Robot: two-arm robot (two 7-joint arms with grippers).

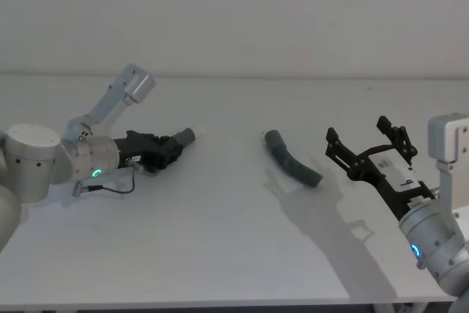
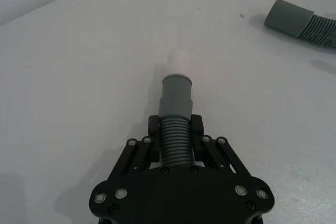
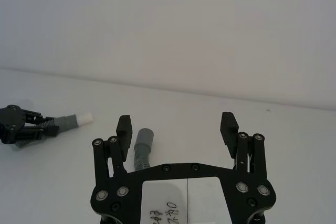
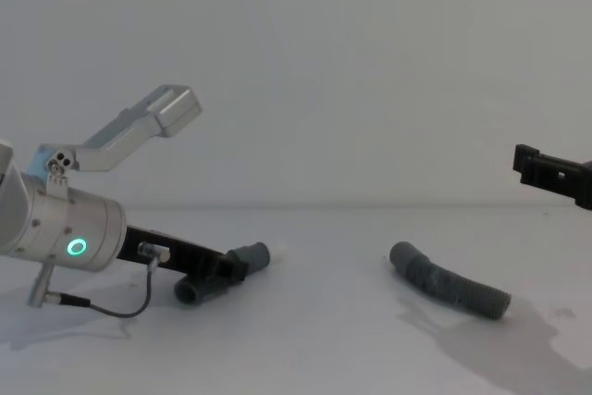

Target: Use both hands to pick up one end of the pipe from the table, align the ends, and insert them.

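Left end effector (image 1: 167,147), black and long-jawed, centre-left of the head view: jaws narrowed around the ribbed body of the shorter dark grey curved hose piece (image 1: 183,138). Its smooth cuff (image 2: 176,95) and whitish tip (image 2: 178,61) project past the fingertips, low by the matte white tabletop (image 1: 220,240). Right end effector (image 1: 357,128), lower right: jaws spread wide, holding nothing. Longer corrugated dark grey hose piece (image 1: 293,160) lies on the tabletop right of centre, apart from both
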